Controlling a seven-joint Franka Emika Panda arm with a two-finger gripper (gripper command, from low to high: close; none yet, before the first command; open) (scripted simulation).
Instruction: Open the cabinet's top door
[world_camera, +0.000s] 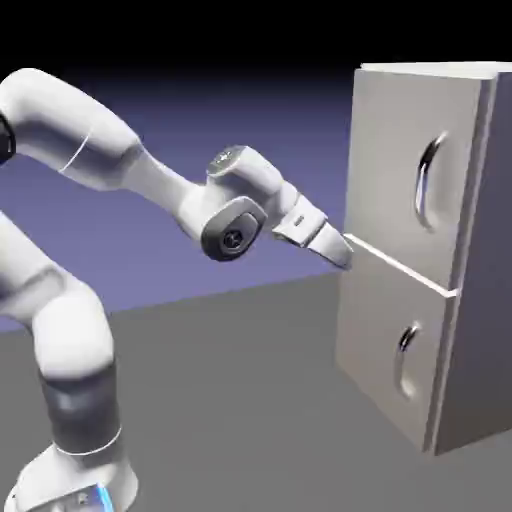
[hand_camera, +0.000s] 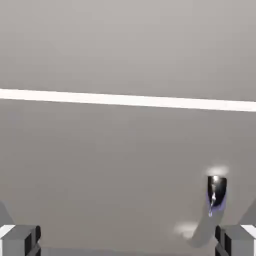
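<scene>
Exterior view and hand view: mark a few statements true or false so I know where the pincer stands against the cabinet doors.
1. The pincer is closed on the top door's handle. False: it holds nothing and sits near the seam at the door's lower left edge.
2. The top door looks shut. True.
3. The cabinet has two stacked doors. True.
4. The hand view shows the fingers pressed together. False: they stand wide apart.
5. A handle end shows in the hand view. True.
</scene>
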